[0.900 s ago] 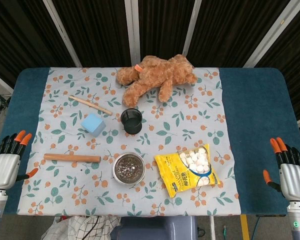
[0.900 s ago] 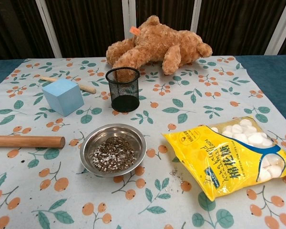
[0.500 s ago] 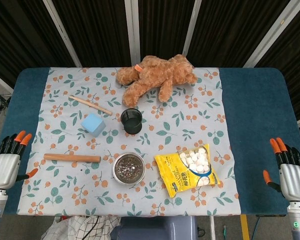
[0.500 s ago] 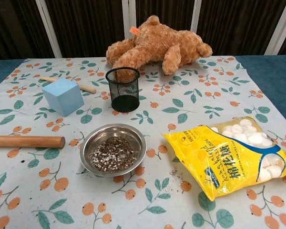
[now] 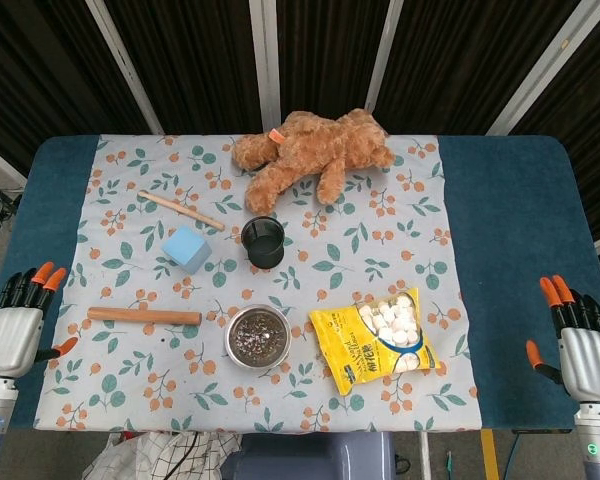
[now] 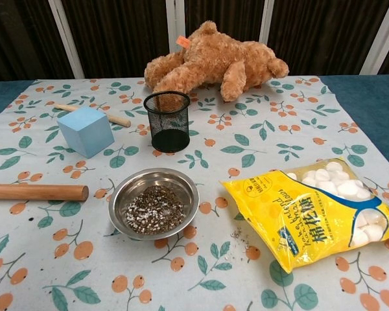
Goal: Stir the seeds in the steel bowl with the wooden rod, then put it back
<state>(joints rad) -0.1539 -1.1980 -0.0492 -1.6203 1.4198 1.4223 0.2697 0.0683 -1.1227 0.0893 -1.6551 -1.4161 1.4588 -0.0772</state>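
The steel bowl (image 5: 258, 337) (image 6: 153, 203) with dark seeds sits near the front middle of the floral cloth. Left of it lies a thick wooden rod (image 5: 144, 316) (image 6: 36, 192), flat on the cloth. A thinner wooden stick (image 5: 180, 210) (image 6: 93, 115) lies further back behind the blue cube. My left hand (image 5: 15, 325) hovers off the table's left edge, empty, fingers apart. My right hand (image 5: 578, 345) hangs off the right edge, likewise empty with fingers extended. Neither hand shows in the chest view.
A blue cube (image 5: 185, 248) (image 6: 85, 131), a black mesh cup (image 5: 265, 242) (image 6: 168, 121) and a brown teddy bear (image 5: 315, 150) (image 6: 214, 61) stand behind the bowl. A yellow bag of marshmallows (image 5: 377, 337) (image 6: 318, 217) lies right of the bowl.
My left hand has stayed in place in the head view. Nothing on the table has moved.
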